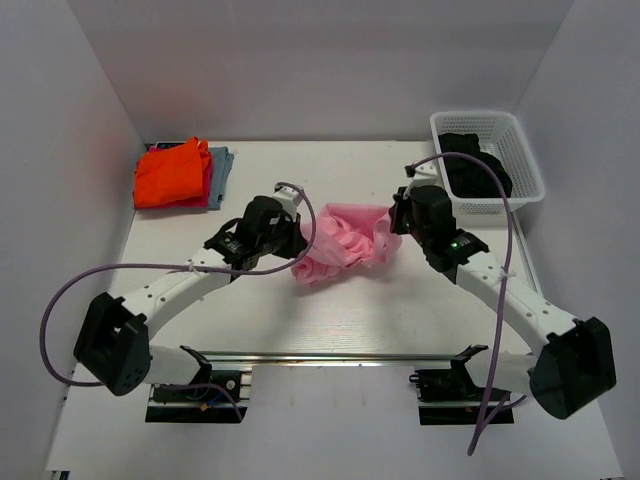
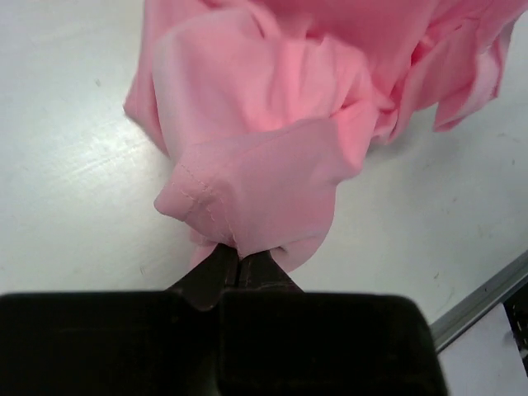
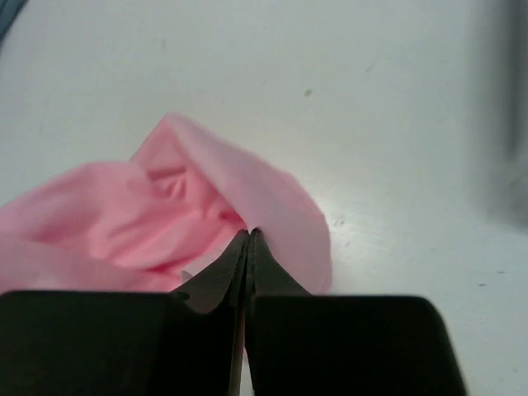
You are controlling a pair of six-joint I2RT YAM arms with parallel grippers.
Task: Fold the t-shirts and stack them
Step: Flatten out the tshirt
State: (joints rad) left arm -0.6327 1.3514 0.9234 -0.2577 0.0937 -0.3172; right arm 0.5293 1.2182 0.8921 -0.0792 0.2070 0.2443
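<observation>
My left fingers [image 2: 213, 278] and right fingers [image 3: 218, 279] pinch shut on the pink t-shirt [image 1: 340, 250] at nine and three o'clock, ready to spread it flat.

l arm [image 1: 165, 290], r arm [image 1: 512, 296]: white links, blk joints, purple cables [image 1: 130, 265]

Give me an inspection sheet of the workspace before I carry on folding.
Surface: white table, a few small marks.
Job's things: pink t-shirt crumpled mid-table; orange t-shirt folded on top of others, far left; black t-shirt in the basket, far right.
Clutter: nothing seen.
Grippers: left gripper and right gripper both shut on opposite ends of the pink t-shirt.
Cables: purple cables loop off each arm.
Surroundings: white walls.
</observation>
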